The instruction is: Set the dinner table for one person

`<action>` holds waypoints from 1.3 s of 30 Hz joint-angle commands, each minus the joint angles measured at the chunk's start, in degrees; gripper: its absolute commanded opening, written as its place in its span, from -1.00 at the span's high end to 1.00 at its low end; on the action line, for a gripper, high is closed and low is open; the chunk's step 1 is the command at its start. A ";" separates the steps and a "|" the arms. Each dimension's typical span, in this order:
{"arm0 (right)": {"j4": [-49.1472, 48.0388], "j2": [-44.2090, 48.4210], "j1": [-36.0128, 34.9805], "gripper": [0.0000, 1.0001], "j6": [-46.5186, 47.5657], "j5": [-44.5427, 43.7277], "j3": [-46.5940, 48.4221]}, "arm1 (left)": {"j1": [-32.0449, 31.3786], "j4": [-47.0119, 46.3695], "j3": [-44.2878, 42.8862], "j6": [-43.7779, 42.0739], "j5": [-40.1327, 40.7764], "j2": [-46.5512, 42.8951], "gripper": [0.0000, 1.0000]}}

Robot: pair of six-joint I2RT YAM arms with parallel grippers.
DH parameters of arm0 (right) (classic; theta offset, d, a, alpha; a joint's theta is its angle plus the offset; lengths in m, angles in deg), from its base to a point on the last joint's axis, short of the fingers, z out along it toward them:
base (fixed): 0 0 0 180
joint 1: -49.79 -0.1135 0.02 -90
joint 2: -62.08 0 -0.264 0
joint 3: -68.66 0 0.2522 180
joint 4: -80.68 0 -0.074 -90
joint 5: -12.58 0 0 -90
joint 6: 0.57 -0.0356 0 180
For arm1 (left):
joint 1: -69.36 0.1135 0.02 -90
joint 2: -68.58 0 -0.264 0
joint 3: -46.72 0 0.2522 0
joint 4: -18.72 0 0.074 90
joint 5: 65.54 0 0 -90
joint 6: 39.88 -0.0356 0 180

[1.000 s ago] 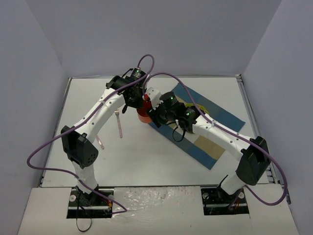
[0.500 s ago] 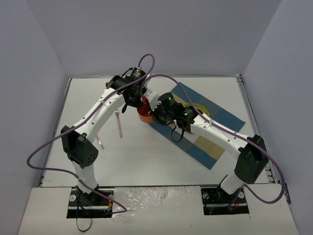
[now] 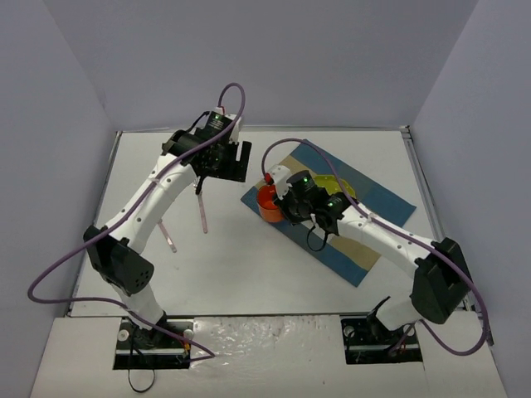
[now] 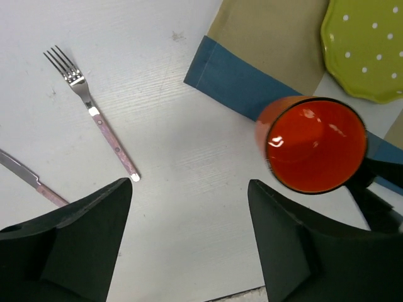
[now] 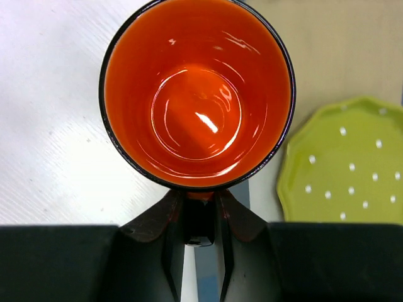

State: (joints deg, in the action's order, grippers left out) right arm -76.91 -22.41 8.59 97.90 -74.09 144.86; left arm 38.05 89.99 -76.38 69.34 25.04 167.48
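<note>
Right end effector (image 3: 284,203) pinches the orange cup (image 3: 268,204) at the corner of the placemat (image 3: 382,195) on the white surface (image 3: 241,265); left end effector (image 3: 235,162) hangs spread. Left wrist: fork (image 4: 94,116) lies well apart. Right wrist: handle-only grip suggests lowering upright, clear of the green plate (image 5: 346,170).

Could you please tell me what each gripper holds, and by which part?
The right gripper holds the mug by its handle; the left gripper holds nothing.
</note>
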 commanded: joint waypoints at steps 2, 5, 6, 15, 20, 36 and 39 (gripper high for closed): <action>-7.81 12.18 5.31 1.00 -4.36 -2.30 -5.19 | 3.23 -7.80 8.83 3.59 1.69 -8.18 -0.60; -8.04 16.86 8.42 1.00 -5.30 -3.07 -8.65 | 4.06 -11.72 15.91 4.47 2.94 -12.28 -0.75; -8.84 18.57 9.19 1.00 -5.39 -4.51 -9.63 | 4.77 -13.15 18.63 4.63 3.17 -13.67 -0.79; -13.18 26.24 24.19 1.00 -6.54 -10.35 -17.38 | 13.70 -22.69 41.18 3.84 2.22 -29.70 -0.94; -16.24 25.58 34.22 1.00 -5.23 -7.49 -19.48 | 15.74 -23.85 47.60 1.77 2.25 -34.45 -0.94; -27.59 19.75 55.48 1.00 -3.69 4.60 -25.44 | 16.01 -25.48 57.79 2.36 5.29 -42.31 -0.94; -27.99 17.24 56.90 1.00 -2.79 6.15 -24.81 | 16.01 -25.43 57.83 2.15 6.09 -42.36 -0.94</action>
State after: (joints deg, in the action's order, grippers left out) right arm -93.83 -3.32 63.81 93.52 -71.92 117.71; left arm 53.69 67.61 -16.96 71.43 28.91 125.85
